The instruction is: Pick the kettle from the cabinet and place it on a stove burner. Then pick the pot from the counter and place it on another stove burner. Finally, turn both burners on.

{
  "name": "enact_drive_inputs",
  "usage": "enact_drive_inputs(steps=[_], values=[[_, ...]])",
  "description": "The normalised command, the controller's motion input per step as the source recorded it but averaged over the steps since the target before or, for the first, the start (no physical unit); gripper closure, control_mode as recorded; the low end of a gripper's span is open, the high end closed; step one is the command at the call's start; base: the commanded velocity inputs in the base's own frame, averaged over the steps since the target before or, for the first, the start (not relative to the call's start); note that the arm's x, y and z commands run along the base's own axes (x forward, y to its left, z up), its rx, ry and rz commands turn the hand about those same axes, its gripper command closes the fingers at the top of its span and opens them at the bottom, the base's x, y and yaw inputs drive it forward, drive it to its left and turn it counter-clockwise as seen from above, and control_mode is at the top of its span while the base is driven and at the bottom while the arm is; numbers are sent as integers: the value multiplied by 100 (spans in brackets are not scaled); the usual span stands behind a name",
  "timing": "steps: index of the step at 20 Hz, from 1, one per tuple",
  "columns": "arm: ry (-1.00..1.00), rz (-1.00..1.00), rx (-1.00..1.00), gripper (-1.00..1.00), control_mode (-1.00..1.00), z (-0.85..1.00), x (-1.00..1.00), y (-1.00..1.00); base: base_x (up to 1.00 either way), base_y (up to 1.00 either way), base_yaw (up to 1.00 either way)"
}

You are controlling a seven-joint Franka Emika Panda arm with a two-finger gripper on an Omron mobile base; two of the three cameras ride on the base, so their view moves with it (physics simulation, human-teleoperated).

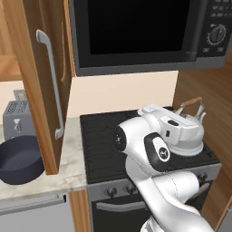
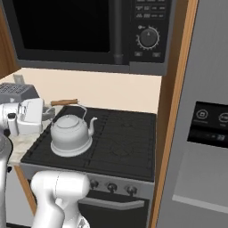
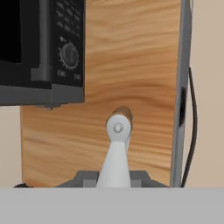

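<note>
Held in the air above the black cast-iron grates (image 2: pixel 120 138) of the gas range, the small squat silver-white kettle (image 2: pixel 70 135) is not yet placed, and the tool (image 3: pixel 117 175) is pinching its arched handle at the pale metal side arm, below the brown wooden bar (image 3: pixel 123 114). Not yet let go, I'd say. Left to do: the wide dark navy pot (image 1: pixel 18 161) waits on the pale marble-look tabletop (image 1: pixel 68 170) beside the open wood-grain cabinet door (image 1: pixel 43 81), and the round knobs (image 2: pixel 111 187) look untouched; the arm hides most of the kettle in the left view.
</note>
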Motion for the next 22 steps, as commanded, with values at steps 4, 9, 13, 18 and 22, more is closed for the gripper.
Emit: enact_drive_inputs(steps=[4,9,13,18,22], values=[[0,0,0,100,100,0,0,0,18,-18,4],[0,0,0,100,-100,-4,20,0,0,0,0],[0,0,0,100,-100,-6,52,0,0,0,0],[0,0,0,100,-100,-1,50,6,0,0,0],[0,0,0,100,-100,-4,44,20,0,0,0]])
